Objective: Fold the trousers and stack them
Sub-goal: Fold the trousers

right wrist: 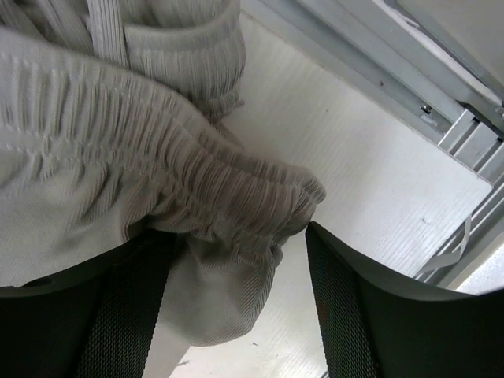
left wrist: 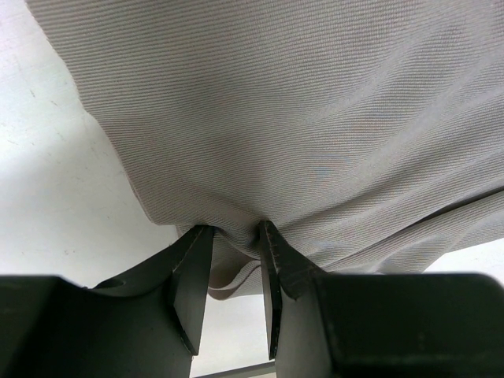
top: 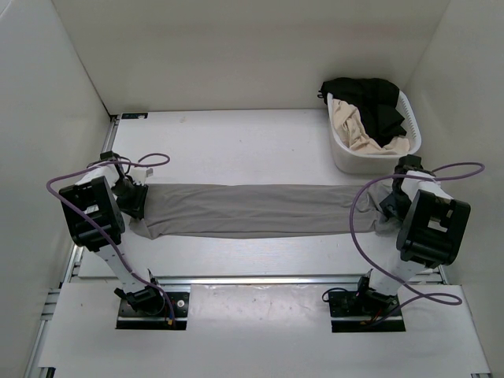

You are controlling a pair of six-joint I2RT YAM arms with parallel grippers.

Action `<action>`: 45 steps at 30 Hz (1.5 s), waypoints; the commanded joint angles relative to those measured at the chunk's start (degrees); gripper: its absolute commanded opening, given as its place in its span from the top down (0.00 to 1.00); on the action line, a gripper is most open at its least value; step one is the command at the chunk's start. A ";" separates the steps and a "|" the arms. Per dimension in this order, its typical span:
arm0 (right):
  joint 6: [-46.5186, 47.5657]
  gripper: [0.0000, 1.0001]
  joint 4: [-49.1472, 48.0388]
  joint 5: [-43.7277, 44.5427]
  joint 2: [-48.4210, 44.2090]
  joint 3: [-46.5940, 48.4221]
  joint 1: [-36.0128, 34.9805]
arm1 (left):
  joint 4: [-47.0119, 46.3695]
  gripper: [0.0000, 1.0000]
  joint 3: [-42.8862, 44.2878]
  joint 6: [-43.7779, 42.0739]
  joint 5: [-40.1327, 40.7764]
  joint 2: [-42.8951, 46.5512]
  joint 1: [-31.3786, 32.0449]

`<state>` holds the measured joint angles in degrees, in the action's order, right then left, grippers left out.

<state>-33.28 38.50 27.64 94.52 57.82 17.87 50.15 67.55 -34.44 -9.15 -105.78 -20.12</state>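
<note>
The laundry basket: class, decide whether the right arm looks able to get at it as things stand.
Probably yes. The basket stands just beyond the right gripper, with nothing standing between them. Its jaws stand open around the waistband of the trousers, so nothing seems to tie the arm down.

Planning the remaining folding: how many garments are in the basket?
2: a beige garment at the left front of the basket, a black garment over its back and middle. More may be hidden beneath.

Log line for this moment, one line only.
long grey thin-fabric trousers: stretched across white table | left end effector: shut on trousers | right end effector: open around waistband
</note>
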 commanded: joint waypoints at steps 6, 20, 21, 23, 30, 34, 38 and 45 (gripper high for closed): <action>3.56 0.27 -3.17 -2.94 4.70 7.29 3.48 | -0.05 0.58 -1.72 -0.63 0.97 1.71 0.08; 5.77 0.32 -0.27 -4.69 16.92 15.21 4.02 | 0.47 0.58 -2.25 -0.11 3.25 1.71 0.08; 5.16 0.39 0.69 -4.70 18.23 15.21 3.32 | 0.47 0.58 -2.25 -0.11 3.87 1.19 0.08; 4.28 0.48 1.23 -4.70 18.24 14.43 2.00 | 0.47 0.57 -1.72 -0.11 4.57 1.19 0.08; 1.73 0.80 1.57 -5.31 18.94 13.10 0.33 | 0.47 0.57 -0.14 -1.25 5.98 1.19 -2.89; 2.34 0.96 2.37 -5.84 18.95 13.11 0.33 | 0.47 0.57 -0.14 -2.38 5.98 1.19 -5.28; 2.34 1.00 2.98 -3.83 17.63 10.83 -0.20 | 0.47 0.57 -0.14 -3.09 5.46 0.66 -6.95; 3.13 0.48 6.67 2.68 16.93 12.05 -1.26 | 1.44 0.53 7.22 -3.01 -1.66 5.66 -6.34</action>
<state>-30.20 38.54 30.65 109.49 72.20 17.21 52.18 69.63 -37.28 -7.03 -105.10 -27.18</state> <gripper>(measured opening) 0.479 0.466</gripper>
